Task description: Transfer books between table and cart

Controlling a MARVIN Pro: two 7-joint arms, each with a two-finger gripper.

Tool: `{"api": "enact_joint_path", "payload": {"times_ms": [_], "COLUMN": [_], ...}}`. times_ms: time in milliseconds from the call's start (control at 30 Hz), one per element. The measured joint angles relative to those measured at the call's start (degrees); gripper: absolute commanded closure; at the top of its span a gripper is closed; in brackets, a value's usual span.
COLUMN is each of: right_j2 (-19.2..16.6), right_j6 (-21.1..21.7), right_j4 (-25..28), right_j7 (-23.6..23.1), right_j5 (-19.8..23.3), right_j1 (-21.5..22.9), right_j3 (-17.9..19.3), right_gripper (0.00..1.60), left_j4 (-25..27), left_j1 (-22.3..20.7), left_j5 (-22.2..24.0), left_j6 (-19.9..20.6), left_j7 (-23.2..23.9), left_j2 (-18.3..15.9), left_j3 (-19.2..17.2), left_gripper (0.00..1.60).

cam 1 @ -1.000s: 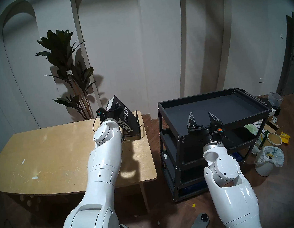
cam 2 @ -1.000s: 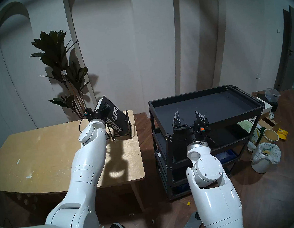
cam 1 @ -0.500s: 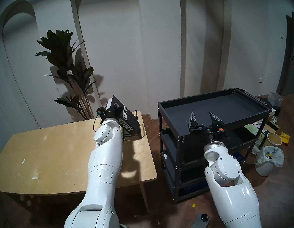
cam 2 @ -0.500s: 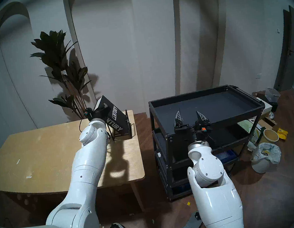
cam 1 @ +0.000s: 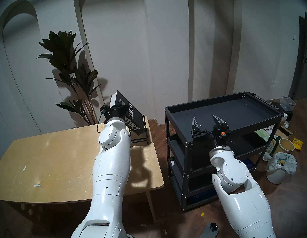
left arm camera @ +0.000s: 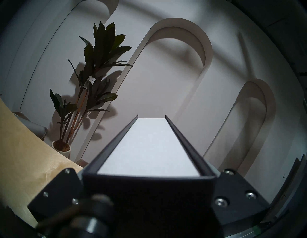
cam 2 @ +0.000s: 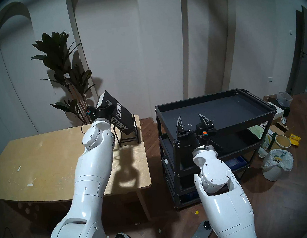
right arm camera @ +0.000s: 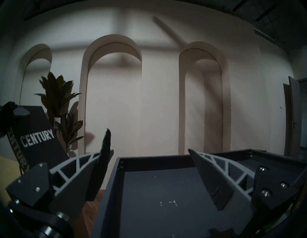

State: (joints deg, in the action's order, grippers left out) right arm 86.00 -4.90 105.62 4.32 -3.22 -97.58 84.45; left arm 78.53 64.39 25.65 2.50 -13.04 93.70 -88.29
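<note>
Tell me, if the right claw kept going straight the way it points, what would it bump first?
Probably nothing close: the open right claw points over the cart, whose top tray looks bare. Beyond is the wall, though depth is hard to judge.

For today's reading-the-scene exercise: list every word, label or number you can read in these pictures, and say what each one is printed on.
"CENTURY": white block letters on the cover of the black book, held by the left gripper.
"ENTURY" (first letter hidden): on the same book's spine.
White tag on the plant: print too small to read.
Yellow packet on the floor: print too blurred to read.
Nothing else is legible.
</note>
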Motion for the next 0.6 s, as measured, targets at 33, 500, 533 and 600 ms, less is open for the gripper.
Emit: {"api": "enact_joint_path", "payload": {"times_ms": [33,500,533,600], "right_j2": [-0.29,-0.59,-0.49,-0.19], "right_j6": [-0.05,-0.32,-0.35,-0.44], "right_j4": [-0.01,-4.78,-5.38,-6.95], "right_j7": [-0.12,-1.71,-1.74,-1.75], "right_j5": [-1.05,-9.57,-9.87,-10.54], "right_j1": [0.23,4.84,5.18,6.02], "right_j3": [-0.61,-9.47,-9.87,-10.74], "right_gripper": [0.00,0.00,0.00,0.00], "left_j4": [0.65,10.50,11.11,12.62], "left_j1": [0.00,-0.38,-0.37,-0.35], "left_j5": [-0.40,-6.84,-7.25,-8.21], "left_j6": [0.36,6.31,6.86,8.23], "left_j7": [-0.81,-12.96,-13.73,-15.58], "left_j2": [0.06,1.47,1.61,1.98], "left_j3": [0.18,3.82,4.14,5.02], "left_gripper": [1.60,1.60,1.60,1.60]}}
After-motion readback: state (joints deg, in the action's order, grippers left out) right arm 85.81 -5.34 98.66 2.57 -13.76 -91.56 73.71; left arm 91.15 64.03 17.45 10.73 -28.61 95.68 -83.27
